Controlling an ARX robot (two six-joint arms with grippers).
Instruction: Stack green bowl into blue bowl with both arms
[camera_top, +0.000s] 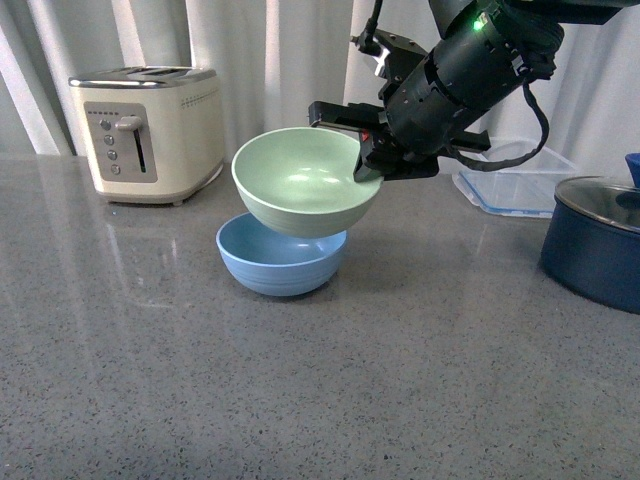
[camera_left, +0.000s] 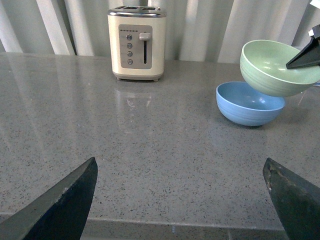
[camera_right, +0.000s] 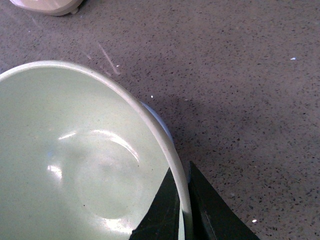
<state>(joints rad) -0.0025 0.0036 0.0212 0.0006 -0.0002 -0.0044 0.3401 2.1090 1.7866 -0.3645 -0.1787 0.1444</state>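
Placing step, seemingly: right gripper (camera_top: 368, 168) clamped on green bowl (camera_top: 300, 185), tilted over blue bowl (camera_top: 275, 265); next should level and lower it

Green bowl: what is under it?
The blue bowl sits on the counter under the green bowl, which the right hand holds by its rim. The blue bowl's far rim is covered, so contact cannot be told.

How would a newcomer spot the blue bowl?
Start at the cream toaster on the counter; look to its right. The blue bowl sits on the counter beneath the tilted green bowl. It is pale sky-blue, far lighter than the navy pot.
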